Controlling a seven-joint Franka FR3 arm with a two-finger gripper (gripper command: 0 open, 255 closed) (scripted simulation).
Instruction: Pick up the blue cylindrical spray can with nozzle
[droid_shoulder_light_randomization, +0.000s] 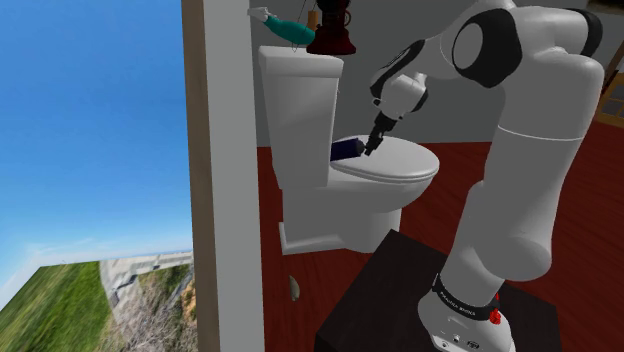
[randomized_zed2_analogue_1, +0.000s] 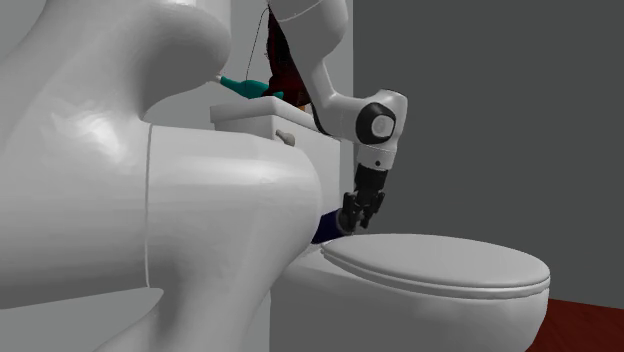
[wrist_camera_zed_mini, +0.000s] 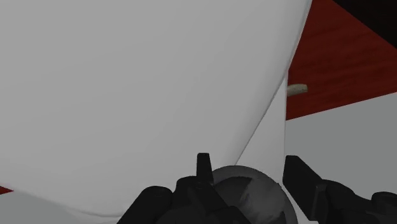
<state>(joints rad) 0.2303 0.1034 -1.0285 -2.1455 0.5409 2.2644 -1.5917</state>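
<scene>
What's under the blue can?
The blue can lies on the white toilet lid, right by the tank. The lid is shut, so the inside of the bowl is hidden.

The dark blue cylindrical spray can (droid_shoulder_light_randomization: 346, 150) lies on the white toilet lid (droid_shoulder_light_randomization: 400, 165), just before the white tank (droid_shoulder_light_randomization: 300, 100); the black two-finger gripper (droid_shoulder_light_randomization: 372, 150) is at its outer end.
</scene>
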